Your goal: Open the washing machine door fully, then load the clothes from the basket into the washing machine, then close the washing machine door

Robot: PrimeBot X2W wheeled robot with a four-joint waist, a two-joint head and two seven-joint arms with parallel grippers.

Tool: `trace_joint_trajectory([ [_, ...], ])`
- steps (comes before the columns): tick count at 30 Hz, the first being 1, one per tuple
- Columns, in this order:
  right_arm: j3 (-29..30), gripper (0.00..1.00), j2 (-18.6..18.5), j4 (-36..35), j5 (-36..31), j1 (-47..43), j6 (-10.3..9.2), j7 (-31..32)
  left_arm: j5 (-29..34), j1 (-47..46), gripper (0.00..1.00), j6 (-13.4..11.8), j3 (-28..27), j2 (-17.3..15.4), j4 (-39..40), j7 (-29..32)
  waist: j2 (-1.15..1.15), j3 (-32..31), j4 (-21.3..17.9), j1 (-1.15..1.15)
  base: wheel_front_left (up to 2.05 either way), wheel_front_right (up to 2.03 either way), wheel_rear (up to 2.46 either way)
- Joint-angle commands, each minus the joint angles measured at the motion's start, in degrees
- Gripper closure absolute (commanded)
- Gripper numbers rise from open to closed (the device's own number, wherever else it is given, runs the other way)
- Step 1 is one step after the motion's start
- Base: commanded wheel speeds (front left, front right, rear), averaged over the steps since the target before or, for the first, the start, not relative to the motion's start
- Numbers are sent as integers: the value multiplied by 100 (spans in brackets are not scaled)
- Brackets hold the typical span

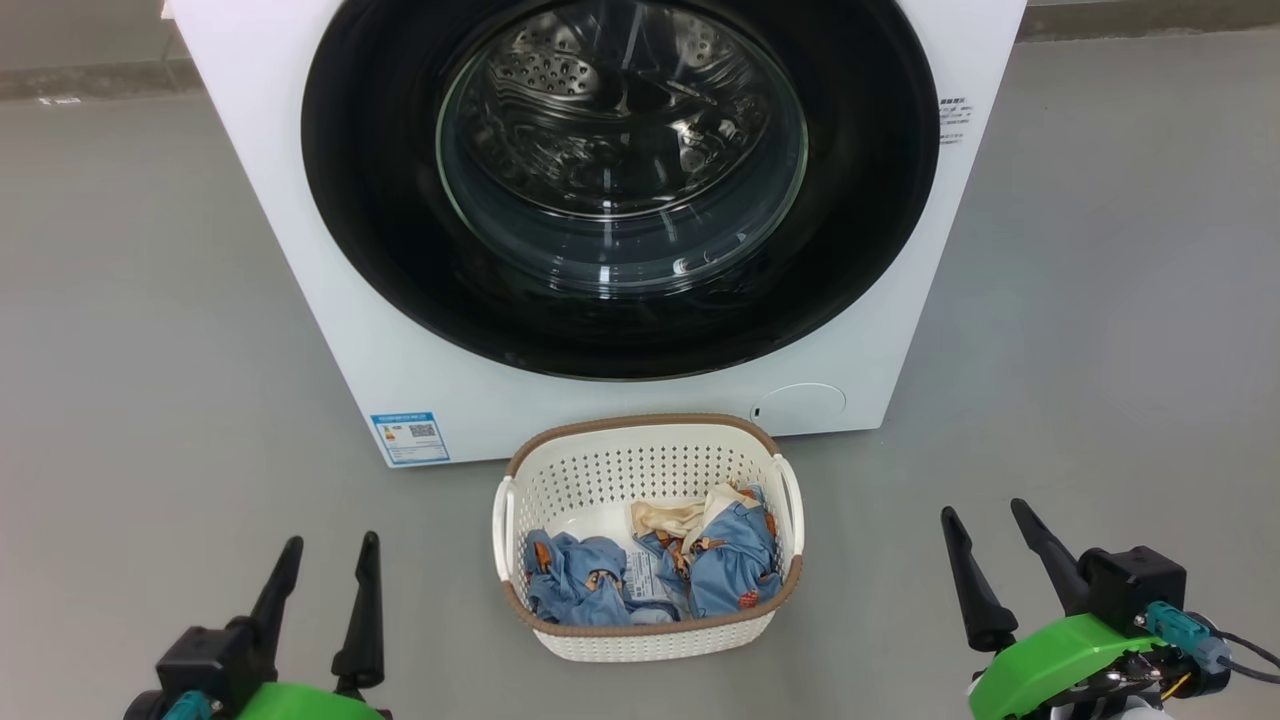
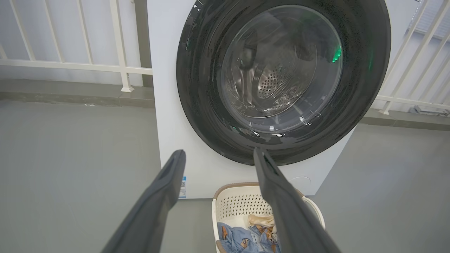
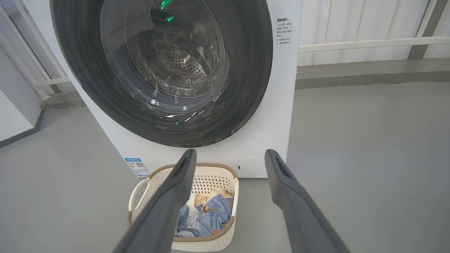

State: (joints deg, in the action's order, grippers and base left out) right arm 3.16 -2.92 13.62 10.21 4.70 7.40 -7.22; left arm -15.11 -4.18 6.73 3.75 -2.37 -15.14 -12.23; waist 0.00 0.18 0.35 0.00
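The white washing machine (image 1: 330, 330) stands ahead, its round black-rimmed door (image 1: 400, 250) shut flat against the front, steel drum visible through the glass. On the floor right before it sits the cream basket (image 1: 600, 470) holding light-blue clothes (image 1: 730, 565) and a cream cloth. My left gripper (image 1: 330, 550) hovers open at the lower left, well short of the basket. My right gripper (image 1: 990, 520) is open at the lower right, also apart from it. The left wrist view shows the door (image 2: 197, 88) and basket (image 2: 239, 202); the right wrist view shows the door (image 3: 253, 70), basket (image 3: 214, 179) and clothes (image 3: 214, 218).
Grey floor (image 1: 150, 350) spreads on both sides of the machine. A white railing (image 2: 119, 52) and a low kerb run behind it. A blue energy label (image 1: 410, 437) and a round low cover (image 1: 798, 405) mark the machine's lower front.
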Motion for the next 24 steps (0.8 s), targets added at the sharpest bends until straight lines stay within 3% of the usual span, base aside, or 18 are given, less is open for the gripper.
trace_joint_trajectory([
  [1,-145,0,-6,-179,-200,165,8,-89,205,-290,0,-5,-139,-120,98,-87,0,1,4,0,0,0,0],
  [12,-180,0,-3,-224,-956,173,9,-237,945,-332,0,-17,-103,-128,60,-273,0,7,15,0,0,0,0],
  [24,-151,0,3,-200,-863,167,9,-267,908,-349,0,-14,-133,-116,5,-276,0,1,3,0,0,0,0],
])
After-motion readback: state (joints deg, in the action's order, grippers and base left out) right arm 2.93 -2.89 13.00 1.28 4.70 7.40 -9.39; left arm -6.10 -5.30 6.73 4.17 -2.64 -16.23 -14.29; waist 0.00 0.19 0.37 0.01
